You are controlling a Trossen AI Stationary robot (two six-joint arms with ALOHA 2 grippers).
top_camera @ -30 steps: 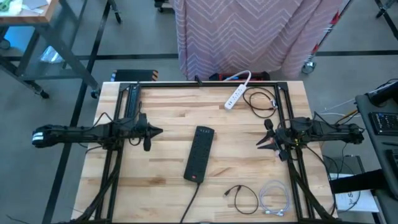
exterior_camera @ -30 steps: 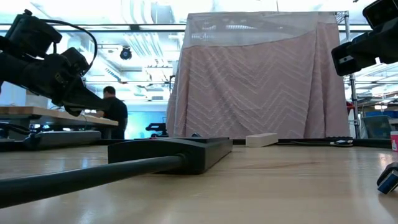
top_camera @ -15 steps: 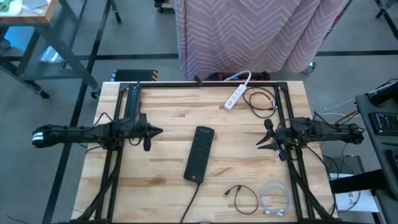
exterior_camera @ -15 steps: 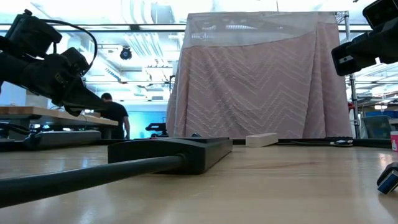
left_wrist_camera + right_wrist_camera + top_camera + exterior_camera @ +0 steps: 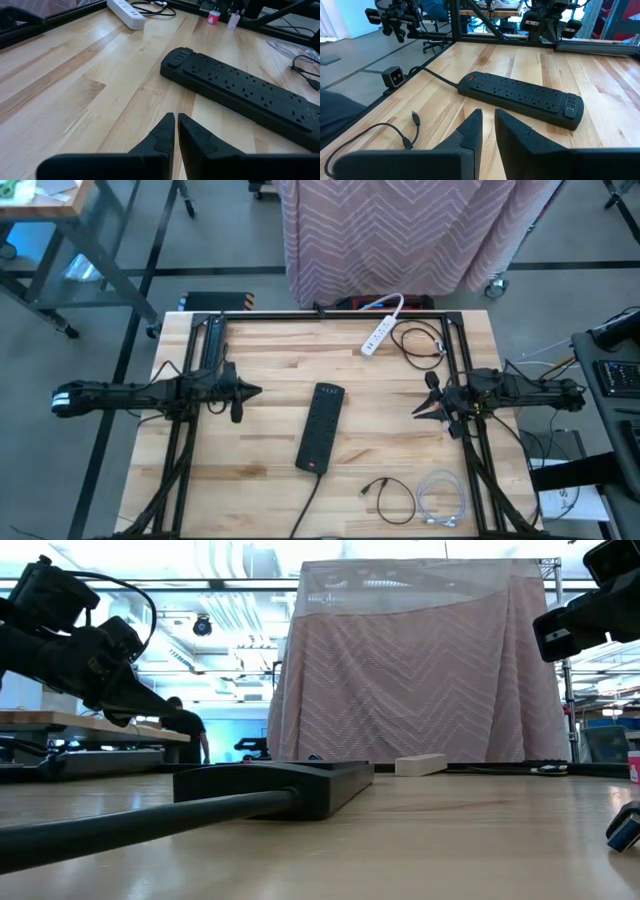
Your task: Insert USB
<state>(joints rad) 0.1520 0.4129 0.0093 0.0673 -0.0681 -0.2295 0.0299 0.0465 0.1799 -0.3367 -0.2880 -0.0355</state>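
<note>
A black power strip (image 5: 320, 428) lies flat on the wooden table's middle, its cord running toward the near edge; its far end with small ports shows in the left wrist view (image 5: 177, 56). A black USB cable (image 5: 385, 495) lies coiled near the front right, and its plug shows in the right wrist view (image 5: 415, 119). My left gripper (image 5: 257, 391) hovers left of the strip, shut and empty. My right gripper (image 5: 417, 410) hovers right of the strip, open by a narrow gap and empty.
A white power strip (image 5: 378, 335) and a loose black cable (image 5: 420, 340) lie at the back right. A white coiled cable (image 5: 440, 500) lies at the front right. A pink draped cloth (image 5: 420, 670) stands behind the table. A person (image 5: 185, 730) shows far off.
</note>
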